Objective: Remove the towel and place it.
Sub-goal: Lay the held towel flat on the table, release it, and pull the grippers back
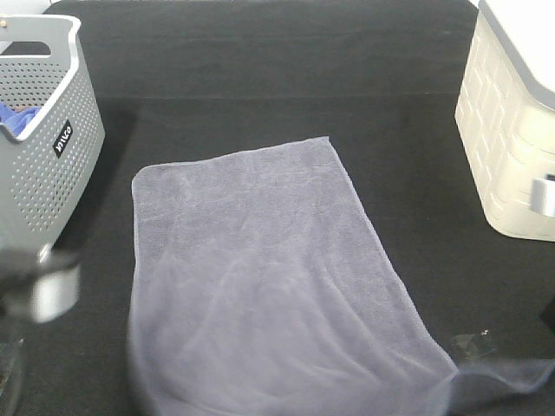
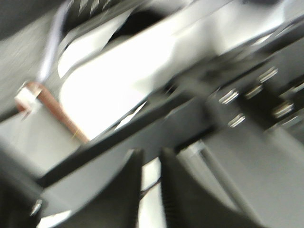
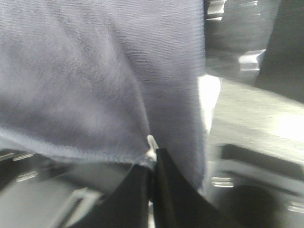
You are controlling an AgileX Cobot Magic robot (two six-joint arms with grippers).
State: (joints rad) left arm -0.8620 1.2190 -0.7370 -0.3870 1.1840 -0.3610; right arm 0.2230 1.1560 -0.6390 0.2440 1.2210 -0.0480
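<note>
Lavender-grey: locate towel (image 1: 260, 286) by that colour, spread flat on black table (image 1: 260, 69). Note right gripper (image 3: 152, 164) clamped on its tagged corner; left gripper (image 2: 151, 156) slightly parted, empty. Judge as laying-down step. Next: release corner, lift clear without dragging hem.

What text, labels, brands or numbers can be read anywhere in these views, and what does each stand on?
Dark label on the grey basket: white capitals turned sideways, too small to read with certainty.
White tag at a corner of the towel: no print legible.
Left wrist view: blurred, no text to make out.
Nothing else carries writing.
</note>
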